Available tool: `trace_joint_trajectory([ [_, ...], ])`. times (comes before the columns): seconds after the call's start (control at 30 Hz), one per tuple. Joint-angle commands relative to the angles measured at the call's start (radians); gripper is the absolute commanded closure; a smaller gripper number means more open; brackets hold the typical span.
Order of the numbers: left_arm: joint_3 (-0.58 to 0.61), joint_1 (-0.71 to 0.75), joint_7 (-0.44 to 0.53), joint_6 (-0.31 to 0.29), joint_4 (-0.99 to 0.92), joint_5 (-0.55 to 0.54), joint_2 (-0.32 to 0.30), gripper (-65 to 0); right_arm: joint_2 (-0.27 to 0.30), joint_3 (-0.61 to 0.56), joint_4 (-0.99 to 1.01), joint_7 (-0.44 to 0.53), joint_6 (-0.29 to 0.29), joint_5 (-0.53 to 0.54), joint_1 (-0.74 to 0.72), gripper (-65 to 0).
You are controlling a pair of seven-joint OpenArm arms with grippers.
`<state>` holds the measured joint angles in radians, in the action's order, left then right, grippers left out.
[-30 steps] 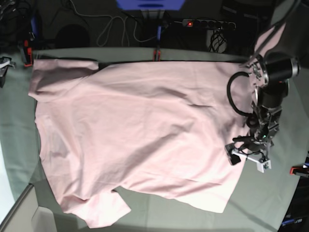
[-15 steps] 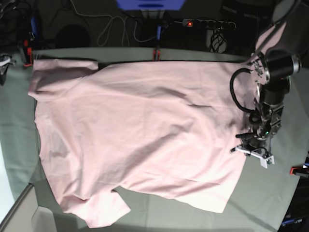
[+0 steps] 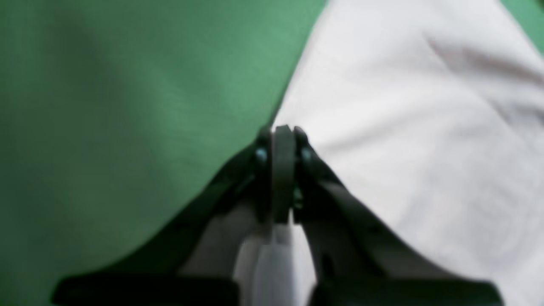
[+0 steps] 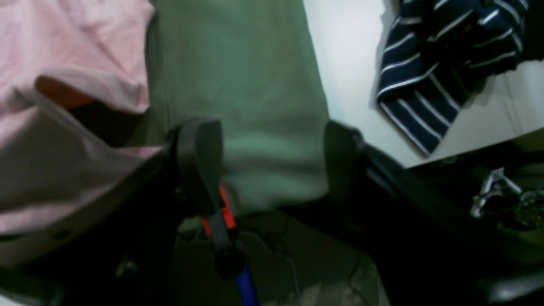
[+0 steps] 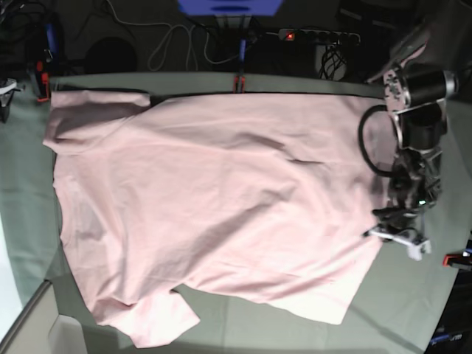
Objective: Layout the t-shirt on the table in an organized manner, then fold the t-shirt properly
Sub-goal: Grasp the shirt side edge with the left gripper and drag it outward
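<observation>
Left gripper (image 5: 397,234) reaches down at three o'clock, jaws together on the t-shirt (image 5: 221,206) edge; right gripper (image 4: 263,165) jaws apart.

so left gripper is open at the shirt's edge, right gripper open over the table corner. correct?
Not quite. The left gripper is shut, its jaws pressed together at the edge of the t-shirt, as the left wrist view shows. The rest stands: the right gripper is open over the table corner.
</observation>
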<state>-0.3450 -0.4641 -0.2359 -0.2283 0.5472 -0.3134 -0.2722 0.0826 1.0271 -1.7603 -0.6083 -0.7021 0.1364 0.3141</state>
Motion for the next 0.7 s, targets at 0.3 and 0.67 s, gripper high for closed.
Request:
trace_joint_trajectory([
  [0.3,-0.002,0.071,0.019,0.005,0.078,-0.079,-0.052,0.0,0.009,0.003,-0.016,0.024,0.004,0.01,0.003,-37.7],
  [0.67,-0.17,0.094,0.011,-0.003,0.09,-0.069,-0.042,-0.5,-0.004,0.003,-0.019,0.024,0.004,0.01,0.003,-37.7],
])
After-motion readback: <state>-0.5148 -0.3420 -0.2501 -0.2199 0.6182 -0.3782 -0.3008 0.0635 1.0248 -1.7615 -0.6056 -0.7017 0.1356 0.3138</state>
